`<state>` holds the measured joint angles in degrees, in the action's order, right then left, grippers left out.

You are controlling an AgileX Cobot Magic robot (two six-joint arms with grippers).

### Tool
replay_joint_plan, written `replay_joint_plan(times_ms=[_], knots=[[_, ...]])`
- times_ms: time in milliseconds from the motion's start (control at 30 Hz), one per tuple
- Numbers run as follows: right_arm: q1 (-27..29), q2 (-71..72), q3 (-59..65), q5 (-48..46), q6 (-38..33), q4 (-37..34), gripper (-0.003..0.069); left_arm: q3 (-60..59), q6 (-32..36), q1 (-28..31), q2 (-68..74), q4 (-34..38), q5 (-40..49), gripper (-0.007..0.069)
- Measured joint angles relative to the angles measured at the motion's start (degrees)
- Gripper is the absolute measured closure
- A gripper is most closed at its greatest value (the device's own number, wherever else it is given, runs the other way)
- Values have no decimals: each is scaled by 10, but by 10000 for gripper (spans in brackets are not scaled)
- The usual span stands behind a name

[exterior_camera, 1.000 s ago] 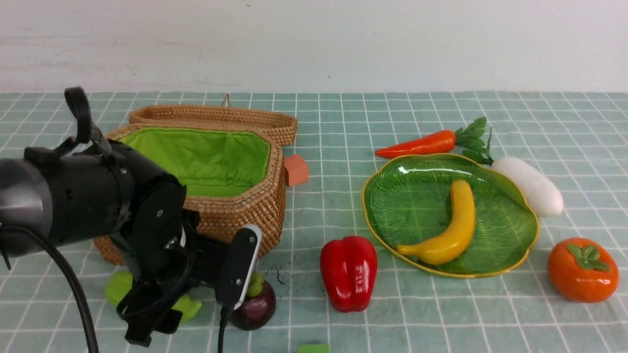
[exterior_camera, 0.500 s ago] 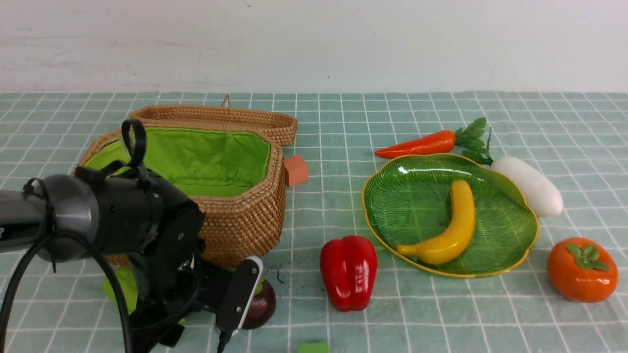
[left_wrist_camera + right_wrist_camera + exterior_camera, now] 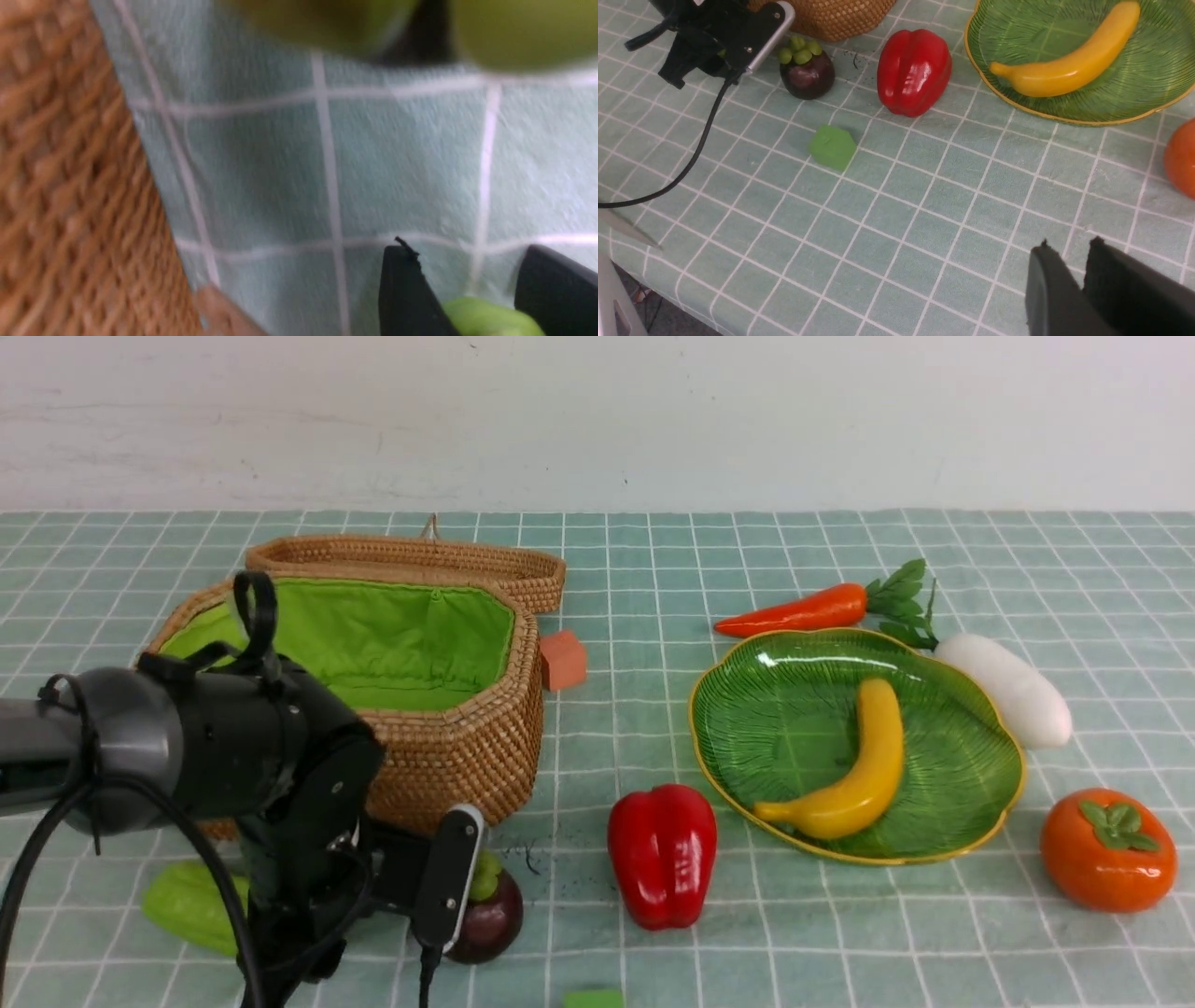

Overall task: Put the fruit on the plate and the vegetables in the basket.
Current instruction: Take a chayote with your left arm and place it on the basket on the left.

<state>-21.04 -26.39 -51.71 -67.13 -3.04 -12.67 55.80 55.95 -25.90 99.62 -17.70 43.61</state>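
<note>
left pincer (image 3: 467, 254): clamped on gourd (image 3: 486, 319) near basket (image 3: 448, 756), likely to lift it in | right pincer (image 3: 1069, 245): nearly closed, empty, idle above table (image 3: 924, 210)

We see a rough, coarsely woven wicker basket (image 3: 448, 765) with a matt green cloth lining (image 3: 392, 644), a glossy, glazed-looking ribbed plate (image 3: 775, 719), a smooth, shiny plastic-looking banana (image 3: 868, 765), bell pepper (image 3: 663, 854) and persimmon (image 3: 1106, 849), a duller, waxy gourd (image 3: 187, 901), and a matt, soft woven tablecloth (image 3: 653, 569).
</note>
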Motion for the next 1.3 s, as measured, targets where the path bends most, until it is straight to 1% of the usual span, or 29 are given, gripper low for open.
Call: replay_joint_plan(times_ms=[67, 467, 533, 633, 733, 767, 800, 900, 967, 1067, 1167, 1200, 1300], knots=[[0, 0, 0, 1, 0, 0, 533, 0, 0, 0, -8, 9, 1, 323], [0, 0, 0, 6, 0, -1, 533, -1, -2, 0, -88, 180, 14, 324], [0, 0, 0, 7, 0, -1, 533, -2, -3, 0, -101, 199, 22, 324], [0, 0, 0, 15, 0, -8, 533, -1, -29, 0, -142, 217, 22, 324], [0, 0, -11, 41, 0, -14, 531, 28, -94, 0, -196, 210, 22, 324], [0, 0, -12, 42, 0, -14, 530, 32, -98, 0, -199, 208, 22, 324], [0, 0, -25, 63, 0, -14, 529, 65, -125, 0, -227, 184, 21, 324], [0, 0, -40, 94, 0, -15, 529, 115, -146, 0, -241, 147, 12, 324], [0, 0, -48, 141, 0, -15, 527, 179, -165, 0, -219, 105, -9, 324], [0, 0, -50, 165, 0, -21, 524, 230, -177, 0, -163, 82, -23, 324], [0, 0, -50, 165, 0, -32, 522, 257, -180, 5, -111, 71, -31, 324], [0, 0, -50, 160, 0, -50, 522, 274, -186, 11, -70, 61, -32, 324], [0, 0, -50, 143, 0, -69, 522, 289, -206, 24, -8, 33, -38, 326]])
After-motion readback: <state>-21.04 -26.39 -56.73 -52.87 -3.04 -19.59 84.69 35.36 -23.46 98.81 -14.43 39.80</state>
